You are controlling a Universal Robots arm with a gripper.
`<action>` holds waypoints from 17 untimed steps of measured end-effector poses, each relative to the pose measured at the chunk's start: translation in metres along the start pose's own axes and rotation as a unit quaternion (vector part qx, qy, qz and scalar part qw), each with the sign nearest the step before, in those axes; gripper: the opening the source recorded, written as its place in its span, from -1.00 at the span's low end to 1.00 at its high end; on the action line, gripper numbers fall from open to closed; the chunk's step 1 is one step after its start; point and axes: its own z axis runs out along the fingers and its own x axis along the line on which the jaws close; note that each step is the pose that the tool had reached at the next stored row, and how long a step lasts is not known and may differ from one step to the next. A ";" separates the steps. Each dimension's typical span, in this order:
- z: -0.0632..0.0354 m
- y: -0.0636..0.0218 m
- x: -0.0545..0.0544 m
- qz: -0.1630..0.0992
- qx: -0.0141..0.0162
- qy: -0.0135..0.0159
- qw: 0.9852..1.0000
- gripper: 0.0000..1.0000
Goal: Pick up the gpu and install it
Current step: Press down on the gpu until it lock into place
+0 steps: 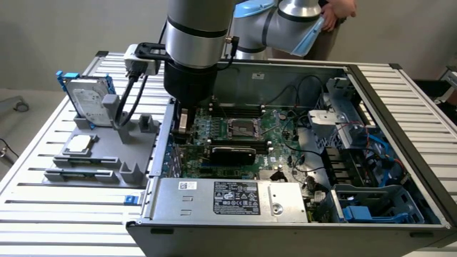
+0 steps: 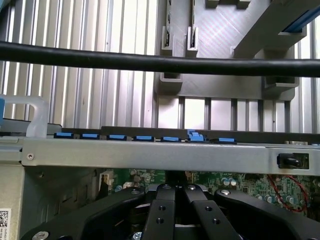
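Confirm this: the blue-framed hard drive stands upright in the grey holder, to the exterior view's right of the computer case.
Not right. The exterior view shows the hard drive upright in the grey holder to that view's left of the computer case.

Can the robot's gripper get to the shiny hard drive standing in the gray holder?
Probably yes, though not straight away. The gripper sits shut, low inside the computer case, whose side wall stands between it and the hard drive. Above the drive looks free, so the arm must rise first.

Arm [image 1: 196,48] upright, wrist pointing straight down, gripper [image 2: 176,192] low with jaws closed together.
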 end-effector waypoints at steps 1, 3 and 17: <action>0.0000 0.0000 0.000 0.000 0.000 -0.001 1.000 -0.79; 0.0000 0.0000 0.000 0.000 0.000 -0.002 1.000 -0.79; 0.0001 -0.0001 -0.001 -0.001 0.000 -0.005 1.000 -0.79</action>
